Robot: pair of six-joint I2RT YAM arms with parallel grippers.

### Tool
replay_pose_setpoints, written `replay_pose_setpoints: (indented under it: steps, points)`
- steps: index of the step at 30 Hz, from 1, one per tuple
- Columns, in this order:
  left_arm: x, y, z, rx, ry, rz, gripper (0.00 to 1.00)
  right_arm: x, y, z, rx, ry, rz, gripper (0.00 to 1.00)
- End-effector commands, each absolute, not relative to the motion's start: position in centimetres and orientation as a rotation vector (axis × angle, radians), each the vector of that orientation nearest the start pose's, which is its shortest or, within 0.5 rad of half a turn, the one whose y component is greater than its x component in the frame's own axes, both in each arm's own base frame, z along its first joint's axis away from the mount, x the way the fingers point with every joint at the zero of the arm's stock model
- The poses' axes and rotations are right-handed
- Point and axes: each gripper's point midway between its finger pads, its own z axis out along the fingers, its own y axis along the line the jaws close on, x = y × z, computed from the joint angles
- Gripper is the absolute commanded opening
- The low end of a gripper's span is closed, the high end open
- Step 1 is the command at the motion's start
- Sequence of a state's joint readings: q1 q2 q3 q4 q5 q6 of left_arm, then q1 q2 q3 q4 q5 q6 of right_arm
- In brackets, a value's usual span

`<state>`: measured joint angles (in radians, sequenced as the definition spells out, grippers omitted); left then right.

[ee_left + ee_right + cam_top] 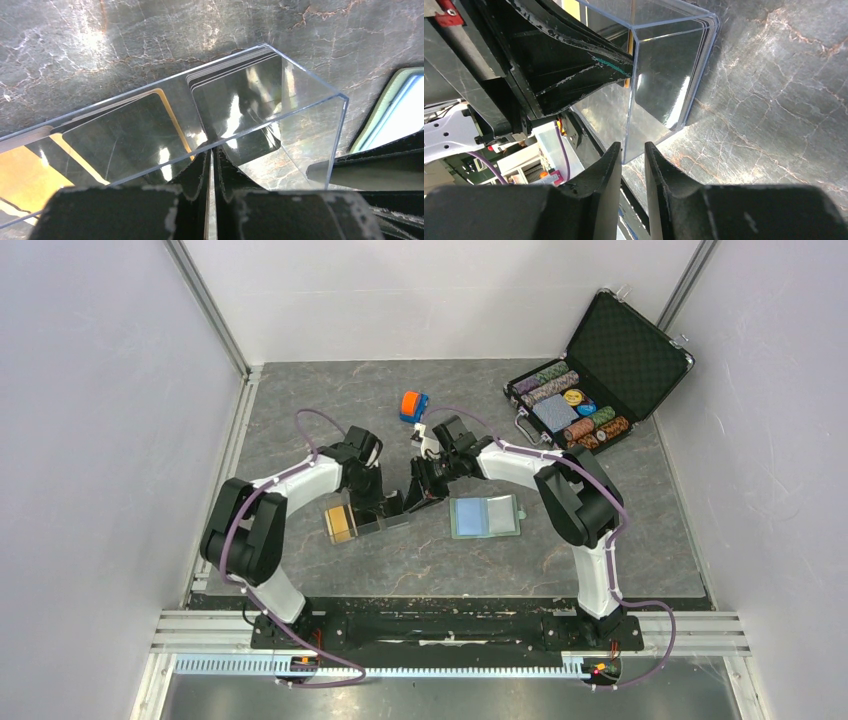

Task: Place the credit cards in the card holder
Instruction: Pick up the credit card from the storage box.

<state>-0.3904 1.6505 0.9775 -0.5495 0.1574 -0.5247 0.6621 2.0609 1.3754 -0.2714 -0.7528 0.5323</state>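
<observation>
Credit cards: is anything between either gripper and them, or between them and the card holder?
Yes. The credit cards lie inside the clear tray, behind its walls: the left gripper is shut on the long wall, the right gripper sits at the end corner, also between tray and open card holder.

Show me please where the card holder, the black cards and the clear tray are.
card holder (486,517), top external view, its pale blue open inside.
black cards (235,97), left wrist view, the front card's glossy face.
clear tray (659,75), right wrist view, a side wall.
</observation>
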Motion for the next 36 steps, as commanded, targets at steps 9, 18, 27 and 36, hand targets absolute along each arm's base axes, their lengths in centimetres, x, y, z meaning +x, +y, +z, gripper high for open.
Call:
replay_pose_setpoints:
  steps: [9, 18, 27, 36]
  points:
    - [28.3, -18.1, 3.8, 0.069, 2.885, -0.359, 0.11, 25.0, 39.5, 9.2, -0.563, 2.659, 1.472, 0.24]
    - [28.4, -18.9, 5.0, 0.115, 2.869, -0.386, 0.08, 25.0, 39.7, 9.4, -0.568, 2.653, 1.479, 0.24]
    - [28.5, -19.8, 7.0, 0.125, 2.829, -0.454, 0.02, 25.0, 39.6, 9.2, -0.57, 2.658, 1.474, 0.23]
    - [27.6, -20.0, 5.8, 0.181, 2.893, -0.465, 0.18, 24.9, 39.5, 9.1, -0.58, 2.653, 1.468, 0.24]
